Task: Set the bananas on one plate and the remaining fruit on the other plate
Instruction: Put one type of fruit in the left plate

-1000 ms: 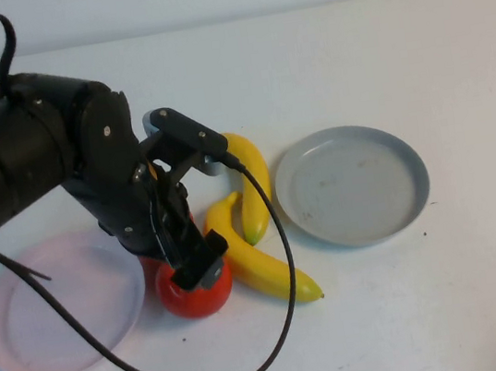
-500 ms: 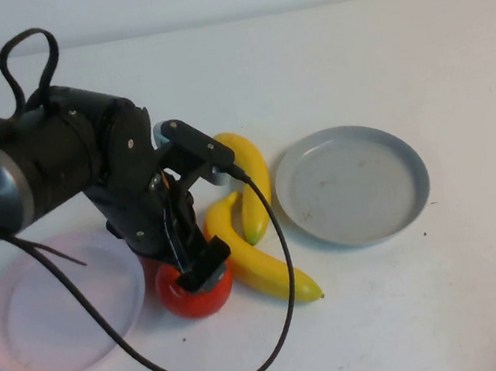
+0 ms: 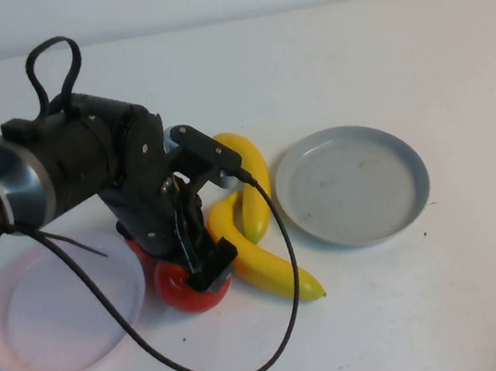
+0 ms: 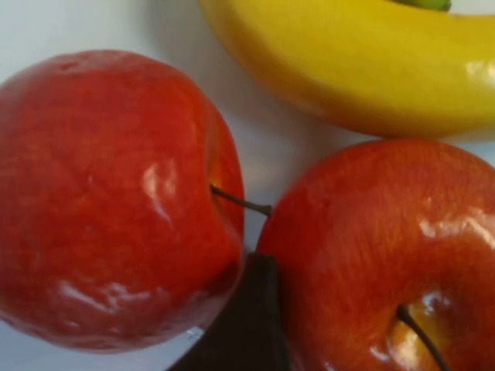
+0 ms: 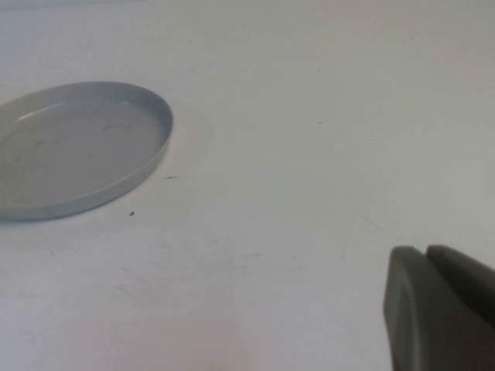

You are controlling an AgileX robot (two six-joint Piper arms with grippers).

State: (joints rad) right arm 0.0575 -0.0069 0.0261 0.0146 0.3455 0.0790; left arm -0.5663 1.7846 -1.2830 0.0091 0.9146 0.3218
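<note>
Two red apples lie touching between the plates. The front apple [image 3: 187, 292] [image 4: 387, 255] sits under my left gripper [image 3: 203, 269]. The other apple [image 3: 135, 252] [image 4: 108, 201] is mostly hidden behind the arm. The gripper is open and straddles the front apple, with one dark finger [image 4: 247, 325] wedged between the two apples. Two yellow bananas [image 3: 253, 180] [image 3: 262, 267] lie just right of the apples, and one shows in the left wrist view [image 4: 363, 62]. The pink plate [image 3: 53, 317] and grey-blue plate [image 3: 352, 184] [image 5: 69, 147] are empty. My right gripper [image 5: 427, 309] is shut above bare table.
The left arm's black cable [image 3: 256, 362] loops over the table in front of the apples and across the front banana. White table surface lies beyond and to the right of the grey-blue plate.
My left arm has swung slightly right and lowered, and its gripper has settled closer around the front apple. The front apple and front banana have shifted slightly; the plates have not moved.
</note>
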